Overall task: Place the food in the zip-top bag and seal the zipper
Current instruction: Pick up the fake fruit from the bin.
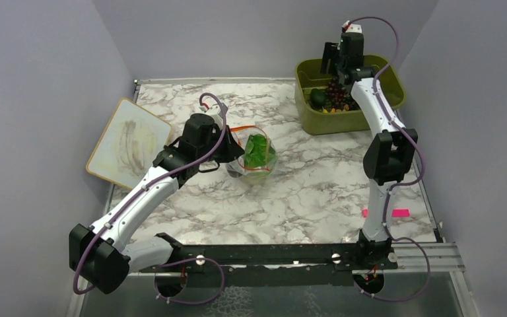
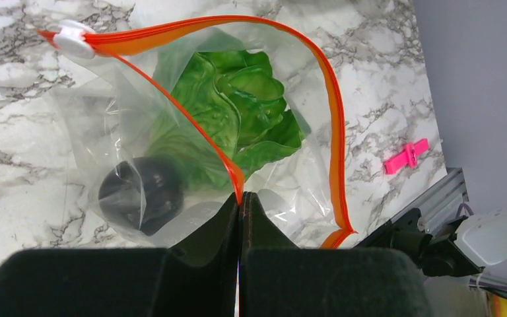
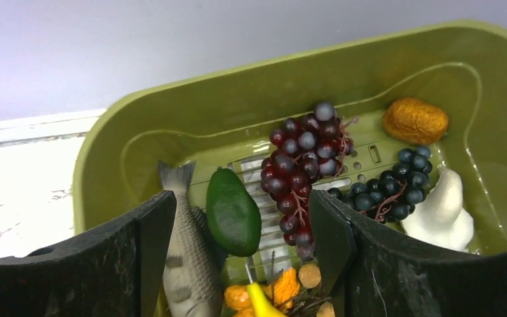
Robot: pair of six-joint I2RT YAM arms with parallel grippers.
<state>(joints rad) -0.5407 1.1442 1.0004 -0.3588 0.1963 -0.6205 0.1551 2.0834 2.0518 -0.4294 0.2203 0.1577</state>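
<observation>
The clear zip-top bag [image 1: 254, 158] lies mid-table with the green lettuce [image 1: 259, 150] inside; the left wrist view shows the lettuce [image 2: 237, 112] through the open mouth. My left gripper [image 2: 240, 198] is shut on the near side of the orange-red zipper [image 2: 333, 119]; in the top view it [image 1: 234, 153] sits at the bag's left side. My right gripper [image 3: 244, 211] is open and empty, hovering over the olive bin [image 3: 105, 165]. Below it lie purple grapes [image 3: 300, 158], a dark green piece [image 3: 232, 211], a grey fish [image 3: 185, 251] and orange pieces [image 3: 280, 290].
The bin [image 1: 370, 115] stands at the back right and also holds dark blue grapes [image 3: 389, 188], a white piece [image 3: 442, 211] and a brown piece [image 3: 414, 121]. A white board [image 1: 129, 142] lies at the left. A pink clip [image 1: 385, 212] lies by the right arm's base.
</observation>
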